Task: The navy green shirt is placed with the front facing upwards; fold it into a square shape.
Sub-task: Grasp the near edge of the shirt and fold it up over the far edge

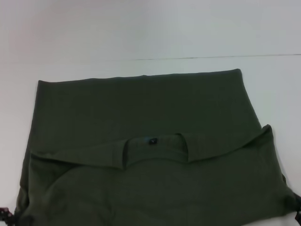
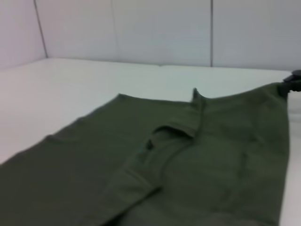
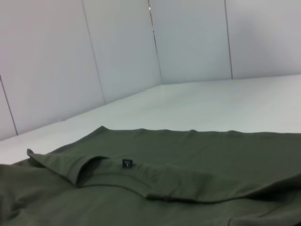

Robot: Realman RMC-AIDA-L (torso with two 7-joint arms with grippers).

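The navy green shirt lay spread on the white table, its plain green fabric facing up and no lettering visible. The near part of the shirt was folded over toward the far part, so the neckline curved across the middle of the cloth, with a small dark neck label showing just inside the collar. The far edge of the shirt ran straight across the table, well short of the pale wall panels behind it. Your left gripper sat at the near left corner of the folded layer, only a dark sliver of it showing at the edge of the head view. Your right gripper sat at the near right corner, likewise a dark sliver against the fabric; from the left wrist view it appeared as a small dark shape at the shirt's far corner, where the cloth rose slightly toward it. The right fingers were pinching the fabric, but you could not tell from any view whether the left fingers were wide, narrow or pinching it, because the cloth and the picture edges hid them. Between the two grippers the folded layer stretched fairly smooth, with soft creases near the left corner.
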